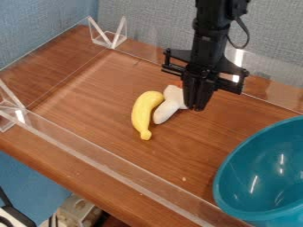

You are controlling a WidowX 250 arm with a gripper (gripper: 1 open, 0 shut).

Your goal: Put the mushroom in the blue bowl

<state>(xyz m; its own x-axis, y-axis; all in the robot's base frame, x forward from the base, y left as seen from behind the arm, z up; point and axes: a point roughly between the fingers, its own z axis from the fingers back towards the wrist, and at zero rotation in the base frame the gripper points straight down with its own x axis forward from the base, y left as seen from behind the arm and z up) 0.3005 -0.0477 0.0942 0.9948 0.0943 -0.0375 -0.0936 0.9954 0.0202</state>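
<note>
The jaws (pixel 197 103) point straight down just above the cap end of the mushroom (pixel 172 107); their spread cannot be told from this view, and they appear to hold nothing. The mushroom lies on its side on the counter (pixel 95 89), touching the banana (pixel 144 113), well apart from the blue bowl (pixel 267 182). Judged light, rigid and smooth-skinned, it should be pinched across the thick cream stem, since the rounded cap may slip.
</note>
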